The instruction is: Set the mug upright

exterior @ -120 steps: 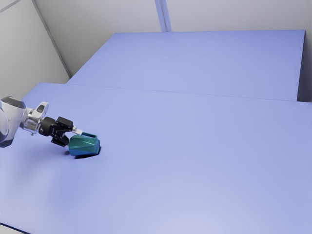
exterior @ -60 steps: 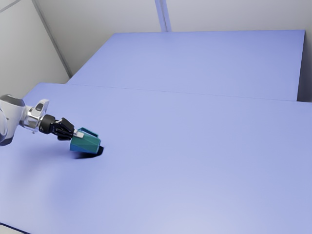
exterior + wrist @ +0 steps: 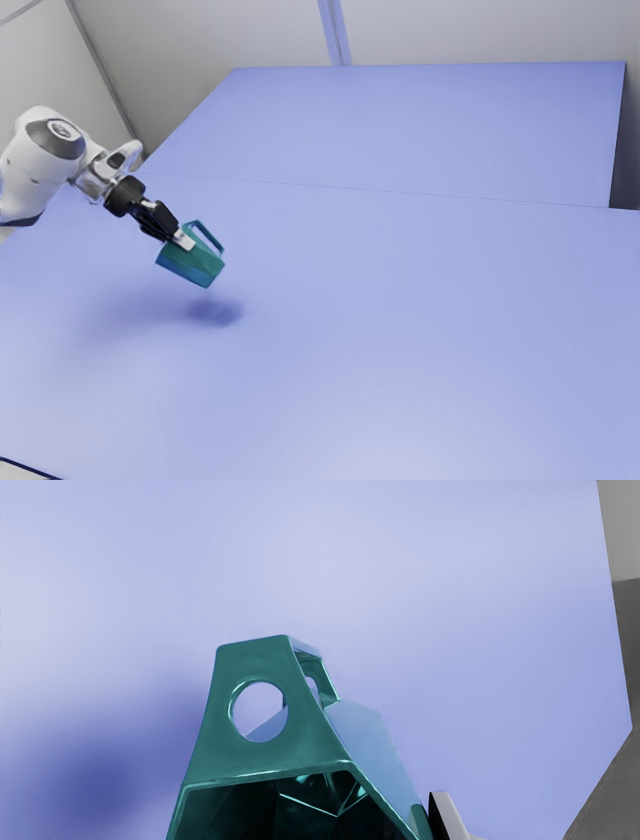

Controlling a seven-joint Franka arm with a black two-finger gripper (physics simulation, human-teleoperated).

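Because the mug (image 3: 191,264) hangs clear of the table (image 3: 400,330), with the claw (image 3: 183,240) clamped on it, the grasp and the lift are done. Its open mouth faces back toward the claw and its base points obliquely down, so it is tilted, and what seems left is to finish righting it, lower it and let go. Compared with half a second ago, the mug is higher and tipped nearer upright, its shadow (image 3: 216,311) now apart from it.
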